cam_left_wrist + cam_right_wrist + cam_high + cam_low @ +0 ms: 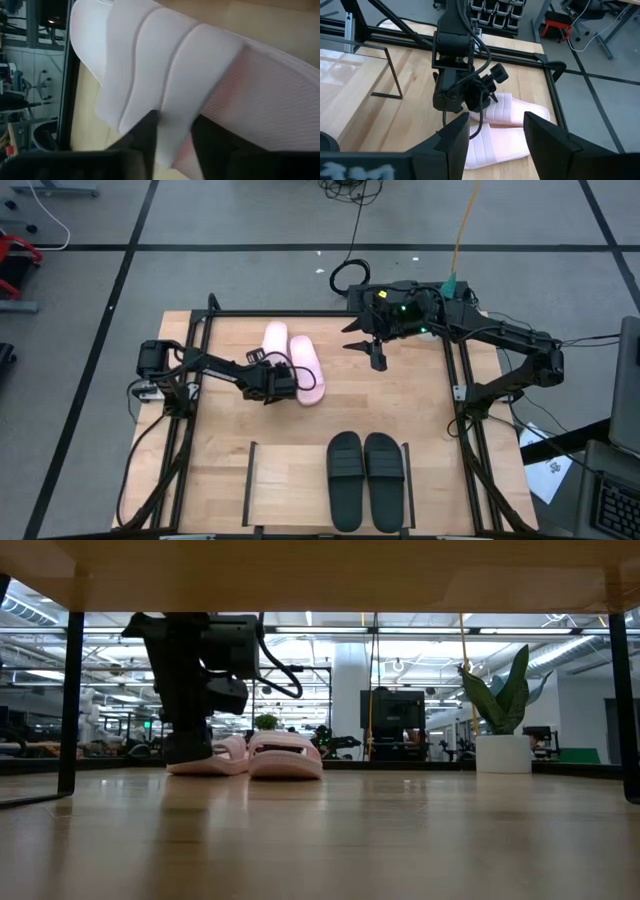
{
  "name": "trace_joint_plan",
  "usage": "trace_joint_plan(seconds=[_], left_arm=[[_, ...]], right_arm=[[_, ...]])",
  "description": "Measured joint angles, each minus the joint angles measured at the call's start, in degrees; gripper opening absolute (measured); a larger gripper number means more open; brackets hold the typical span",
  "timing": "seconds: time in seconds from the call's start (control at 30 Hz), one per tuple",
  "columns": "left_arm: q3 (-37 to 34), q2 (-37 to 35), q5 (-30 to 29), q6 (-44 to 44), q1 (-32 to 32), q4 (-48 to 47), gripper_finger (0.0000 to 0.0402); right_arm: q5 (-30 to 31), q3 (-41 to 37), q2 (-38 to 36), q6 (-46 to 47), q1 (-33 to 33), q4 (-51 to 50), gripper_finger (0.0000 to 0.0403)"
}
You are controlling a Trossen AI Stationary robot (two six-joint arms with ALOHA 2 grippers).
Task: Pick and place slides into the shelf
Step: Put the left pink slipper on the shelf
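Two pale pink slides lie side by side on their soles at the table's far middle, one (274, 340) toward the left edge and the other (310, 370) beside it. My left gripper (288, 382) is low over the near end of the left-hand pink slide (150, 65) and closing on its strap. Two black slides (345, 480) (384, 480) lie flat on the right half of the shelf (290, 490) at the near edge. My right gripper (376, 360) hangs open, raised above the far middle of the table. My left gripper has the edge of the pink slide's ribbed strap (175, 127) between its two fingers. One finger (147, 135) lies on the strap's outer face and the other (215, 147) on the footbed side, in the strap's opening. The fingers slant down from the table's left. The slide rests flat on the table (215, 756).
A black metal frame runs along the table's left side (190, 380), right side (455, 380) and far side. The shelf's thin black end rails (250, 480) (407, 480) stand upright. The left half of the shelf board is bare wood.
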Motion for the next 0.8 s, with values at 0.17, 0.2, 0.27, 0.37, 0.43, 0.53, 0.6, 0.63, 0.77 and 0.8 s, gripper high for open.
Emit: trace_joint_plan(seconds=[0.17, 0.2, 0.27, 0.37, 0.43, 0.53, 0.6, 0.63, 0.77, 0.8], left_arm=[[0.0, 0.0, 0.9, 1.6, 0.7, 0.8, 0.0014], [0.0, 0.0, 1.0, 1.6, 0.9, 0.8, 0.0009], [0.0, 0.0, 1.0, 1.6, 1.1, 0.8, 0.0008], [0.0, -0.1, 1.3, 1.7, 1.2, 0.6, 0.0003], [0.0, -0.8, 1.2, 1.7, 1.1, -0.6, 0.0002], [0.5, -3.1, -0.6, 1.0, 0.8, -4.4, 0.0001], [0.6, -5.8, -2.5, 0.9, 0.6, -6.4, 0.0001], [0.7, -7.3, -3.5, 1.0, 0.6, -6.8, 0.0001], [0.7, -13.6, -4.1, 1.1, 0.7, -7.7, 0.0], [0.8, -15.3, -4.5, 1.0, 0.7, -8.3, 0.0]], right_arm=[[0.0, 0.0, 0.0, 0.0, 0.0, 0.0, 0.0178], [0.0, 0.0, 0.0, 0.0, 0.0, 0.0, 0.0178], [0.0, 0.0, 0.0, 0.3, 0.0, 0.0, 0.0178], [0.1, 0.0, 0.0, 1.6, 0.0, 0.0, 0.0178], [0.1, 0.0, 0.0, 2.0, 0.0, 0.0, 0.0178], [0.1, 0.0, 0.0, 2.0, 0.0, 0.0, 0.0178], [0.1, 0.0, 0.0, 2.0, 0.0, 0.0, 0.0178], [0.1, 0.0, 0.0, 2.0, 0.0, -0.1, 0.0178], [0.1, 0.0, 0.0, 2.0, 0.0, 0.0, 0.0178], [0.1, 0.0, 0.0, 2.0, 0.0, 0.1, 0.0178]])
